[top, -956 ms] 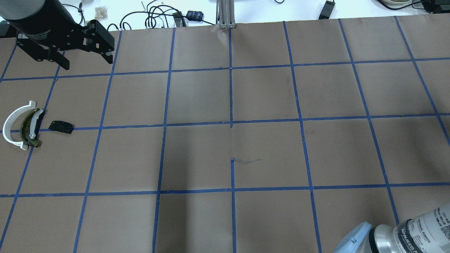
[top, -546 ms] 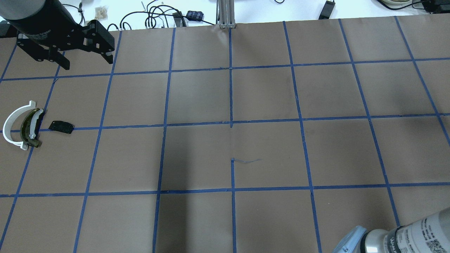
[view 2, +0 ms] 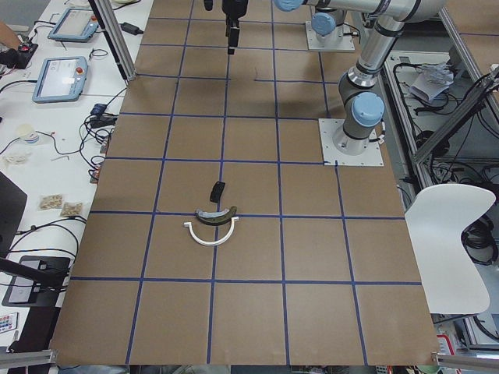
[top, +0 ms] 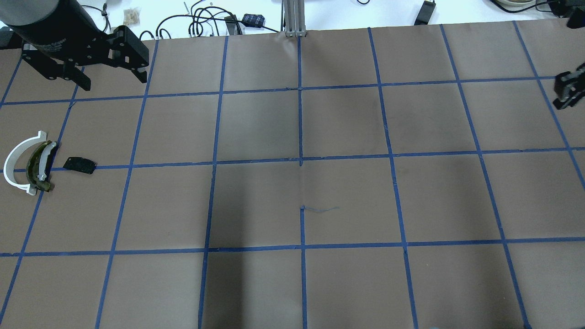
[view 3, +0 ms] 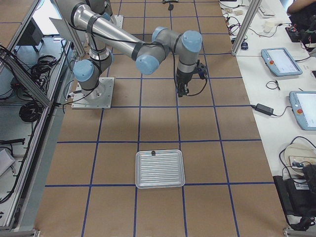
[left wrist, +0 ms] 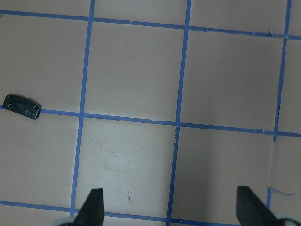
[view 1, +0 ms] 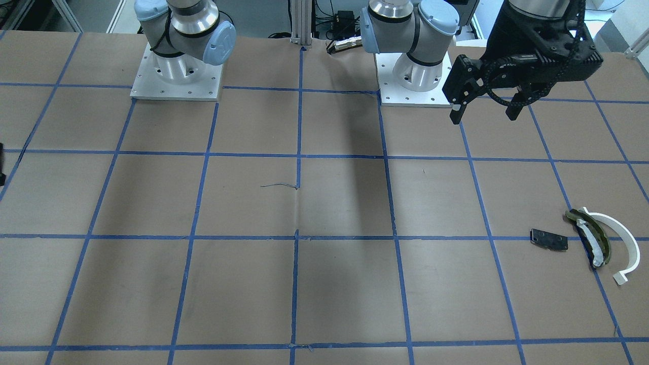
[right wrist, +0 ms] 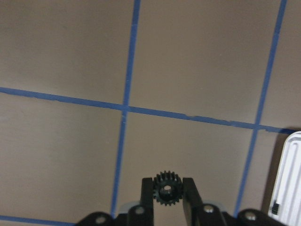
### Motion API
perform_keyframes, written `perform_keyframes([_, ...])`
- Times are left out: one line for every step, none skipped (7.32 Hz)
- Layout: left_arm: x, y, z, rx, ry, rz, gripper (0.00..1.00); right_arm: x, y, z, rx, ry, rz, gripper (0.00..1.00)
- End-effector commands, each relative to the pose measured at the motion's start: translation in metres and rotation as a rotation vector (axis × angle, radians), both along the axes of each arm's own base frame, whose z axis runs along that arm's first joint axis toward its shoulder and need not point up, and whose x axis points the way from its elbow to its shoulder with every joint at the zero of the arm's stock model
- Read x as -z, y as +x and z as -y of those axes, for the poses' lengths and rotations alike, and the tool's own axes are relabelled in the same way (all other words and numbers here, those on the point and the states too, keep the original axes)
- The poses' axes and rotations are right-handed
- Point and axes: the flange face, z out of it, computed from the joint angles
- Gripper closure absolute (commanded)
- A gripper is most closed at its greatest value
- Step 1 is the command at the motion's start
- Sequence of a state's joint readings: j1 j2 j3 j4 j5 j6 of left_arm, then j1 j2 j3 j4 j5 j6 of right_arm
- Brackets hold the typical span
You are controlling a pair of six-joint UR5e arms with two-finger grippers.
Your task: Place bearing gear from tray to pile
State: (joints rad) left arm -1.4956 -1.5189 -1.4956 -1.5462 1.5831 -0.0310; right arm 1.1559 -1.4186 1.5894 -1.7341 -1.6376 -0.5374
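R claw gripping bearing gear above table; L claw wide, empty, apart from pile.

Silver tubes, pale blue joint caps, black tools, square metal bases.

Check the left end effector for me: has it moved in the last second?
No. In the overhead view the left end effector hangs where it was, one fingertip beside the same blue tape line, just beyond the crossing, jaws open.
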Motion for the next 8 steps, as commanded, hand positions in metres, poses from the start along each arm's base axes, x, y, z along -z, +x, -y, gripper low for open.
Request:
perform_keyframes([0.0,0.0,0.0,0.0,0.0,0.0,0.0,-0.009,0.189,-0.01,0.187,-0.009,-0.01,0.87])
perform_keyframes([0.0,0.0,-0.001,0.0,0.0,0.0,0.0,0.011,0.262,-0.021,0.27,0.003,-0.023,0.87])
perform_keyframes([-0.001,0.0,-0.001,0.0,-0.002,0.0,0.0,0.039,0.319,-0.032,0.344,-0.018,-0.021,0.87])
perform_keyframes([0.0,0.0,-0.001,0.0,0.0,0.0,0.0,0.075,0.366,-0.04,0.354,-0.063,0.001,0.87])
perform_keyframes([0.0,0.0,-0.001,0.0,0.0,0.0,0.0,0.114,0.406,-0.049,0.327,-0.097,0.024,0.86])
perform_keyframes([0.0,0.0,-0.001,0.0,0.0,0.0,0.0,0.144,0.445,-0.054,0.298,-0.132,0.088,0.84])
perform_keyframes([-0.001,0.0,-0.001,0.0,-0.002,0.0,0.0,0.154,0.446,-0.051,0.278,-0.139,0.084,0.82])
perform_keyframes([-0.001,0.0,-0.001,0.0,-0.002,0.0,0.0,0.15,0.449,-0.047,0.276,-0.139,0.109,0.69])
